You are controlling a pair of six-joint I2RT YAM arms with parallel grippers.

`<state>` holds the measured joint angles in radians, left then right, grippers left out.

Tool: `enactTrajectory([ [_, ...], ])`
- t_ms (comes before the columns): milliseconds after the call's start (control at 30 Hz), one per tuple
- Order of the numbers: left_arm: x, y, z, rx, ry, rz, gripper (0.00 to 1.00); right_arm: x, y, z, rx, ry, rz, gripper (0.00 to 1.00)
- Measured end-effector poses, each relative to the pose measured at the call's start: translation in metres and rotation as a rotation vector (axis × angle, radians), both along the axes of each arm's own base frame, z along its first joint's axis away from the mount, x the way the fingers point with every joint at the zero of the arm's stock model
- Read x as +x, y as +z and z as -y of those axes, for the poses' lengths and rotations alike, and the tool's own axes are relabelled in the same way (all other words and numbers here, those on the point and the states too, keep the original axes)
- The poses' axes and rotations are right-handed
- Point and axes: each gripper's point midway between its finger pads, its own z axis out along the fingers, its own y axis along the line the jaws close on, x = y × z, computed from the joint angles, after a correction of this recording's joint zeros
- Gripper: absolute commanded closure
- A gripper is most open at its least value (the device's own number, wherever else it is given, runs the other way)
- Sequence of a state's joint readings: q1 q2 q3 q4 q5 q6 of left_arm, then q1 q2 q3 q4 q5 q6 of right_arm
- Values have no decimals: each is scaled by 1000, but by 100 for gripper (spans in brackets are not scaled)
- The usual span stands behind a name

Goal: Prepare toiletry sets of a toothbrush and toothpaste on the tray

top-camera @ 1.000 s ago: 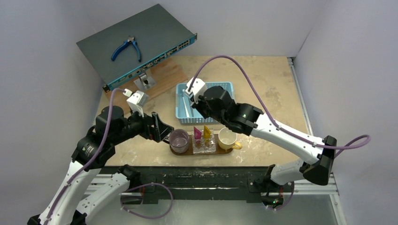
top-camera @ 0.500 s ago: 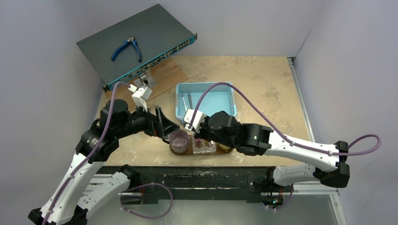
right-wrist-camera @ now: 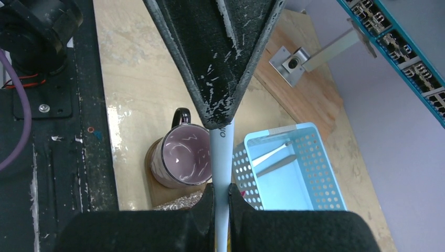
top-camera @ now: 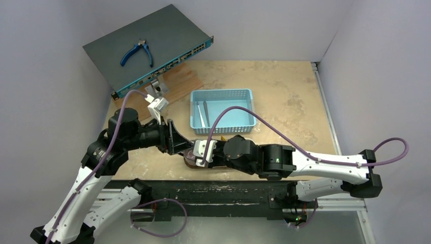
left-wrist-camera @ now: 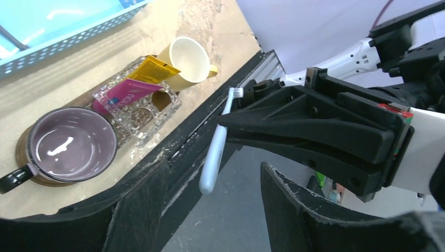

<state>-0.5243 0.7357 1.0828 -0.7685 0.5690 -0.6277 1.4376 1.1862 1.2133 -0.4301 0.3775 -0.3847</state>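
The right pincer (right-wrist-camera: 221,203) is clenched on the toothbrush (left-wrist-camera: 215,149), holding it high above the tray (right-wrist-camera: 157,193), its handle end between the jaws of the released left pincer (left-wrist-camera: 210,176), while the toothpaste (left-wrist-camera: 128,92) lies in a glass dish (left-wrist-camera: 157,113) on the tray.

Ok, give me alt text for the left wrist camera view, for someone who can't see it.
The right tool grips a white toothbrush near its bristles, the handle hanging between the open fingers of the left tool. Behind sit a purple mug on a wooden tray, a glass holder with pink toothpaste and yellow toothpaste, and a cream cup.
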Motion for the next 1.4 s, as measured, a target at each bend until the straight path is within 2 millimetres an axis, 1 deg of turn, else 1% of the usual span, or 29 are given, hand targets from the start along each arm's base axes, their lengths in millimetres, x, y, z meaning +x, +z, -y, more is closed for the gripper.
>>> enactTrajectory([
  [67,-5,1,1,-8,-23,-7,47,-1,1,-1,1,6,9,100],
  [200,-12,3,3,-24,-61,-14,55,-2,3,-2,-2,9,24,100],
  [367,-18,5,5,-36,-94,-21,68,-4,4,-2,0,11,36,100],
  [533,-20,5,6,-40,-108,-25,82,-7,6,-4,5,16,41,100],
  [667,-21,5,6,-42,-116,-27,90,-8,7,-4,8,12,49,100],
  [733,-21,4,6,-38,-114,-27,99,-7,8,-4,7,11,53,100],
  [767,-20,4,6,-34,-112,-26,100,-7,8,-3,7,11,54,100],
  [933,-19,4,5,-33,-107,-23,100,-9,10,-3,11,13,56,100],
  [967,-19,4,5,-33,-106,-23,100,-9,9,-2,12,14,56,96],
  [1000,-19,4,5,-36,-105,-22,100,-9,10,-2,16,14,57,87],
  [1033,-20,5,4,-38,-105,-21,100,-9,11,-1,21,15,56,82],
  [1133,-20,7,2,-56,-105,-15,100,-10,14,0,45,17,56,75],
  [1233,-16,6,-5,-78,-79,-20,100,-13,17,11,79,24,59,66],
  [1300,-13,5,-10,-102,-58,-28,100,-14,24,18,119,26,62,61],
  [1400,-11,5,-13,-129,-49,-43,100,-17,37,26,195,39,67,57],
])
